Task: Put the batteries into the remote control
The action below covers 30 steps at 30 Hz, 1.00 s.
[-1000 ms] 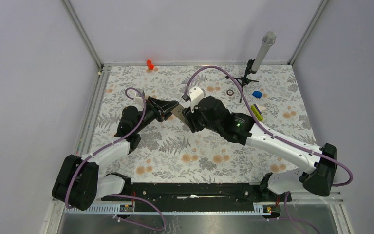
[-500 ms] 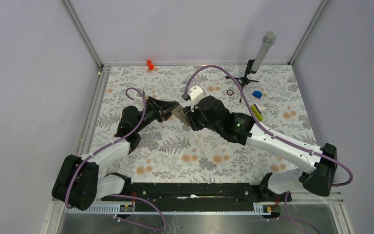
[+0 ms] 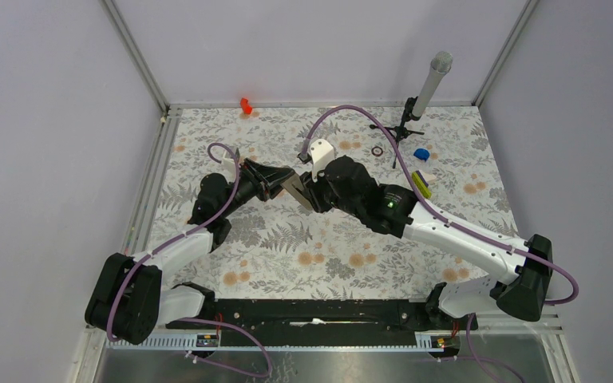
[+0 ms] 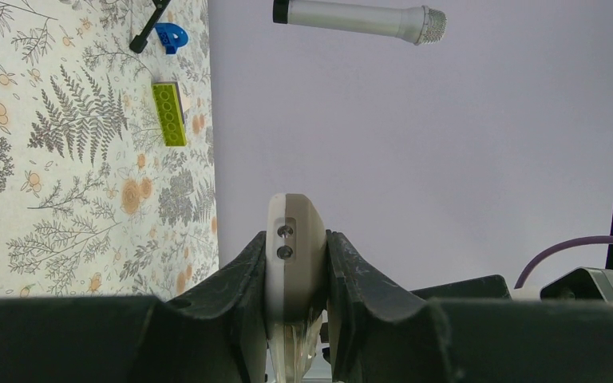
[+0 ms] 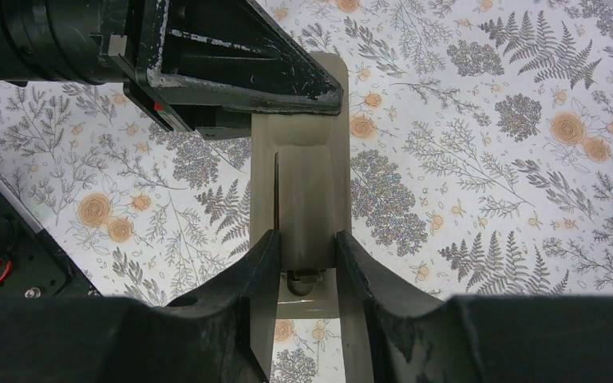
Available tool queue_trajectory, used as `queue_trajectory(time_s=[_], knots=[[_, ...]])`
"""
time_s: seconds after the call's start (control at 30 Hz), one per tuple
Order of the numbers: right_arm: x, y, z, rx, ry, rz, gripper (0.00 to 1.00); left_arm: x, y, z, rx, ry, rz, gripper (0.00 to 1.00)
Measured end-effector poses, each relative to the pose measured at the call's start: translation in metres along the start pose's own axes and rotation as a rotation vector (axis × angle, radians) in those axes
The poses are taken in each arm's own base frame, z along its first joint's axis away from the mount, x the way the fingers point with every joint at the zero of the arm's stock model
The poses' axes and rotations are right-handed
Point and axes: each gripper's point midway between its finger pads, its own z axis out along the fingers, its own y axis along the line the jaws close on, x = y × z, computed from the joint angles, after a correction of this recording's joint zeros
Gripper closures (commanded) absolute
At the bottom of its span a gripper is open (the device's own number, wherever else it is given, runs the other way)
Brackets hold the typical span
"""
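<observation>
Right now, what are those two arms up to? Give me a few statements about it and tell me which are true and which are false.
1. The left gripper is clamped on the white remote control. True.
2. The remote control lies flat on the table. False: it is held up off the table, between the two grippers.
3. The right gripper straddles a raised panel on the remote control's back. True.
4. The right gripper is carrying the yellow-green bar. False: that bar lies on the table, away from both grippers.
</observation>
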Motion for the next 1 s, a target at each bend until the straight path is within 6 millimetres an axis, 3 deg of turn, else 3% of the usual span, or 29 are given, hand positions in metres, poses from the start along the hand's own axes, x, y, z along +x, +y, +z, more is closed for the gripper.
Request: queue_trajectory(time_s=[1.0], knots=[[0.0029,0.0007,-0.0029,-0.003,0.044,-0.006,0.62,0.0005,-0.0019,0.0012,0.015,0.007,0.008,1.00]])
